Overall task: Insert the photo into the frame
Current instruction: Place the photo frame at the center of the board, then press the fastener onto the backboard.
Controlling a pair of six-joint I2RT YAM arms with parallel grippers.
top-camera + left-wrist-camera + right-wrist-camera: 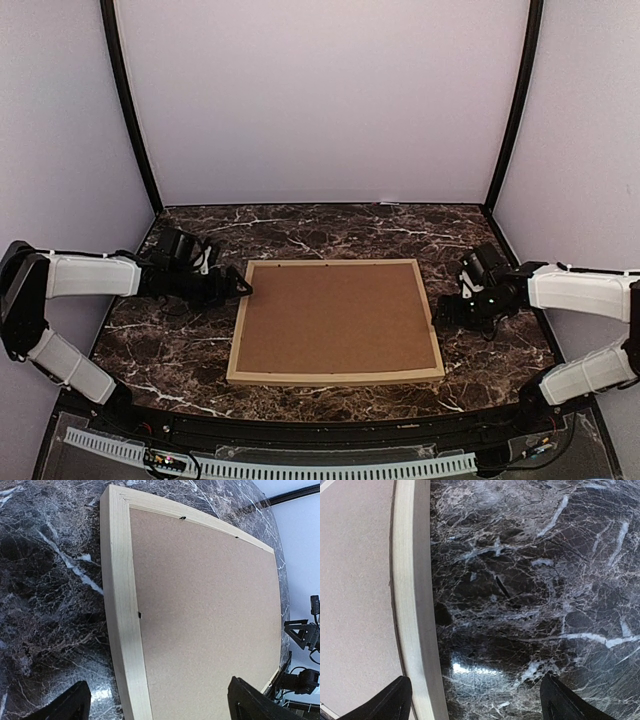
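The light wood frame (336, 379) lies face down in the middle of the table, its brown cardboard backing board (335, 318) filling it. The photo is hidden. My left gripper (243, 289) is open at the frame's left rim; in the left wrist view its fingertips (70, 705) straddle the frame's rail (122, 610) with the backing (210, 615) between them. My right gripper (440, 310) is open beside the frame's right rim; in the right wrist view the rail (412, 605) runs just inside its left fingertip (390, 702). Both grippers are empty.
The table top is dark veined marble (180, 350). Small black retaining tabs (182, 517) sit along the frame's inner edge. Grey walls close in the back and sides. The other arm's gripper (305, 635) shows past the frame's far side in the left wrist view.
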